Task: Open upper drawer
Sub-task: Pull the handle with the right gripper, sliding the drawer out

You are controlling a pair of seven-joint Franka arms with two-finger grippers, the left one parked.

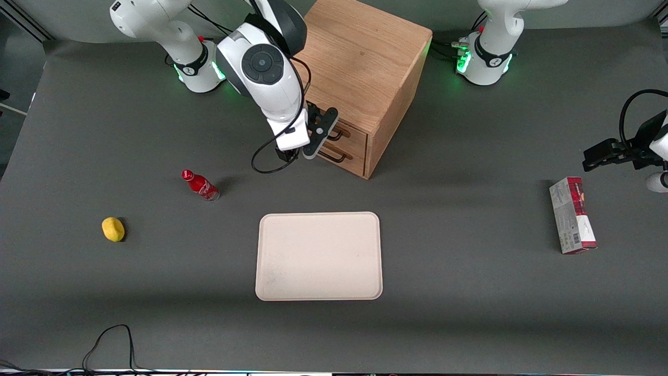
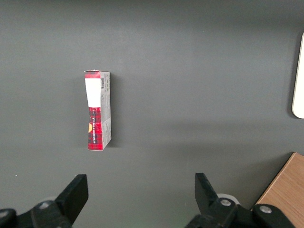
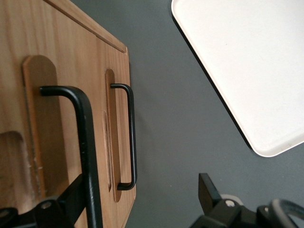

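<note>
The wooden cabinet point(image 1: 365, 78) is seen standing on the dark grey desk point(image 1: 469, 292), farther from the front camera than the cream tray point(image 1: 319, 256). Its drawer face is turned toward the working arm's end of the desk, and much of that face is masked in the front view by the arm's wrist and cabling. The upper drawer point(image 1: 348, 131) is recorded as the topmost of the two; only a short stretch of its black bar handle point(image 3: 85, 142) shows in the front view. No gap between drawer front and cabinet body can be made out, so the drawer is noted as apparently closed (not certain, given the masking). The bottom drawer point(image 1: 344, 156) sits directly beneath, its handle point(image 3: 128, 137) fully visible in the right wrist view.

The gripper point(image 1: 321, 133) is placed in front of the drawer face at the level of the upper handle. In the right wrist view the fingers point(image 3: 209, 192) are spread wide, with the upper handle's bar passing between them close to one finger; whether that finger touches the bar cannot be told, since the contact area is cut off at the frame edge.

Elsewhere on the desk, a small red bottle point(image 1: 200, 185) lies tilted and a yellow object point(image 1: 113, 229) of uncertain identity rests toward the working arm's end. A red and white carton point(image 1: 572, 215) lies toward the parked arm's end.
</note>
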